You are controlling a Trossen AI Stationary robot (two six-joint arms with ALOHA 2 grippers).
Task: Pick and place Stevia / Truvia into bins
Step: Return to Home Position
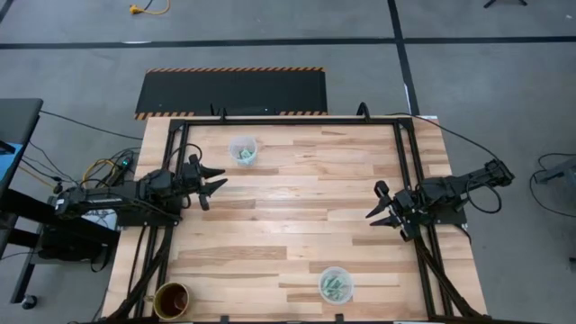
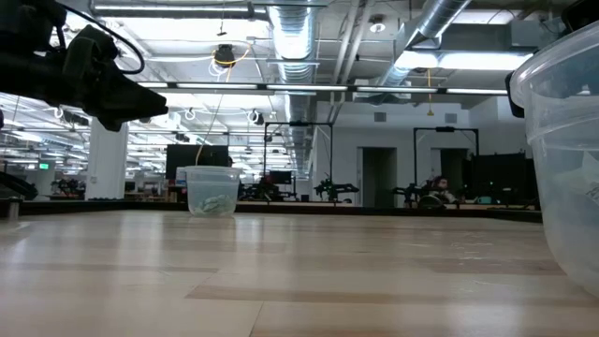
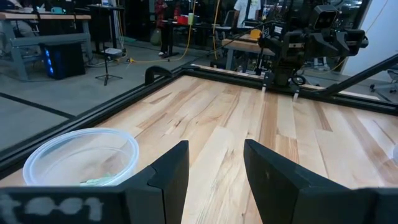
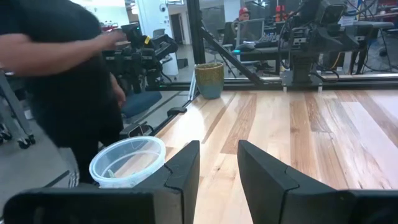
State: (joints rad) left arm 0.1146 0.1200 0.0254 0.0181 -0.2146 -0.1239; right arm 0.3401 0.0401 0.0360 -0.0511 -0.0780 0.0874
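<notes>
L gripper (image 1: 214,184) gaped empty at left, R gripper (image 1: 382,209) likewise at right. Stevia pkts (image 1: 244,155) lay in far cup (image 1: 232,147) and near cup (image 1: 324,281).

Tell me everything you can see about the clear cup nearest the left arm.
The clear cup is small, round, translucent plastic with an open top and a thin rim. It stands upright on the wooden table, near its far edge, with pale green packets inside. Nothing but the table and packets touches it; the left gripper sits apart, open.
</notes>
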